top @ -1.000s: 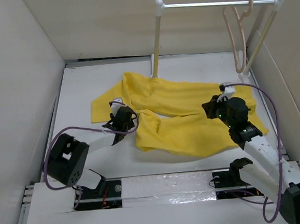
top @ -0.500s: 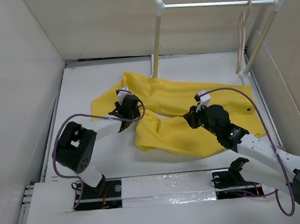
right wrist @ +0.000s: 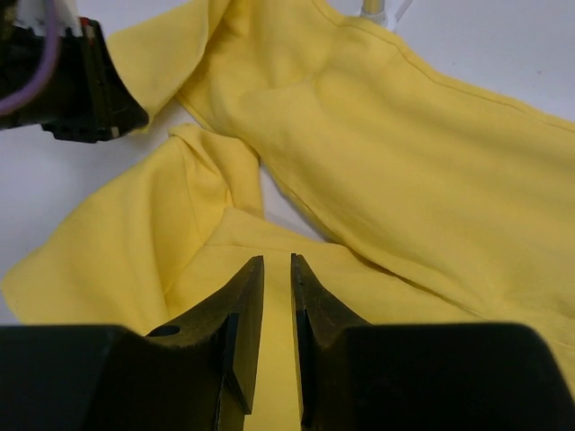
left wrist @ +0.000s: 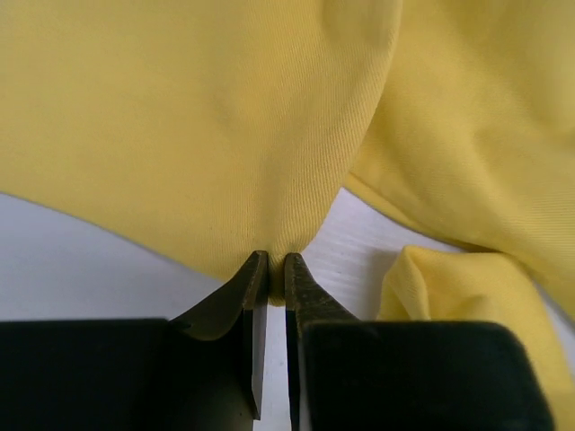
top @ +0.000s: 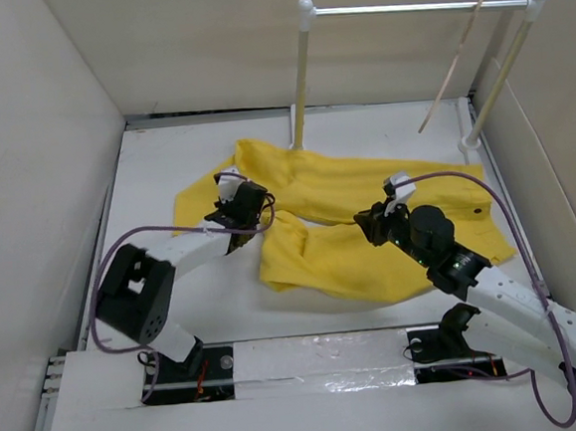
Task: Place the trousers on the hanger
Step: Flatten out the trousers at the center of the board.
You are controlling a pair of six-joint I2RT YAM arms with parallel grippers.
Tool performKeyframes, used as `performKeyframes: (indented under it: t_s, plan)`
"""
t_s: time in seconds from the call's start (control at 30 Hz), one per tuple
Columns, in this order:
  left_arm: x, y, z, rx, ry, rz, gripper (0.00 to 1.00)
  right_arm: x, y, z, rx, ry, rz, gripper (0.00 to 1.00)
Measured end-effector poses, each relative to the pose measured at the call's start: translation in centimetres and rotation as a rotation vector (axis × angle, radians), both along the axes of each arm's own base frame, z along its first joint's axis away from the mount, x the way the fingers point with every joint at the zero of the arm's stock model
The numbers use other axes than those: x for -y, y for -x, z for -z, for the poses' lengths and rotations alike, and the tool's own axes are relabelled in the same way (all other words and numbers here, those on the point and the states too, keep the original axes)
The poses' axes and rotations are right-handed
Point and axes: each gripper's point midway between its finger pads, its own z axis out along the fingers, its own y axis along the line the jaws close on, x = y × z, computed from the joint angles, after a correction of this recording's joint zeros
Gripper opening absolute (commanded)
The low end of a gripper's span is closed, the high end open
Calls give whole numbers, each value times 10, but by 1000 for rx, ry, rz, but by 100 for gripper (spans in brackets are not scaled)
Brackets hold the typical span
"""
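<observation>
The hanger [top: 451, 61] has swung out; right gripper [top: 372, 221] shifted slightly.

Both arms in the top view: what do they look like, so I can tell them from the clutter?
The left arm and right arm match: white link shells between chunky black joint housings, each trailed by a looping purple cable. A small white block sits at each wrist. Wrist views show dark, tapered, matte jaws on black bodies, with no markings.

Plain beige walls [top: 33, 146] enclose a white table [top: 154, 166], with a tan-posted rack [top: 302, 75] standing at the back.
</observation>
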Motion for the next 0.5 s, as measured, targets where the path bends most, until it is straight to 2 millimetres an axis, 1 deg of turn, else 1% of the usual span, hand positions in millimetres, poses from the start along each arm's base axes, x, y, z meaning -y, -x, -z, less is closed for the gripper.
performKeyframes:
  t_s: [0.03, 0.07, 0.17, 0.23, 0.3, 0.37, 0.4, 0.43, 0.5]
  plan:
    - [-3, 2, -15, 29, 8, -13, 0, 1, 1, -3, 9, -5, 0, 24]
    - [-5, 4, -34, 72, 28, -26, 0, 1, 1, -6, 17, -9, -1, 25]
    - [-11, 10, -103, 228, 123, -65, 0, 1, 4, -11, 32, -16, -7, 25]
    - [-17, 18, -149, 334, 202, -80, 0, 1, 5, -12, 33, -10, -15, 25]
    - [-25, 29, -189, 425, 270, -84, 0, -1, 6, -16, 39, -8, -23, 26]
    - [-35, 39, -220, 488, 313, -92, 0, -3, 7, -22, 50, -13, -32, 26]
    - [-40, 40, -233, 509, 323, -98, 0, -4, 7, -26, 56, -18, -38, 26]
    - [-46, 40, -246, 526, 328, -109, 0, -6, 7, -29, 61, -21, -45, 26]
    - [-60, 32, -269, 556, 330, -141, 0, -11, 7, -35, 67, -23, -61, 27]
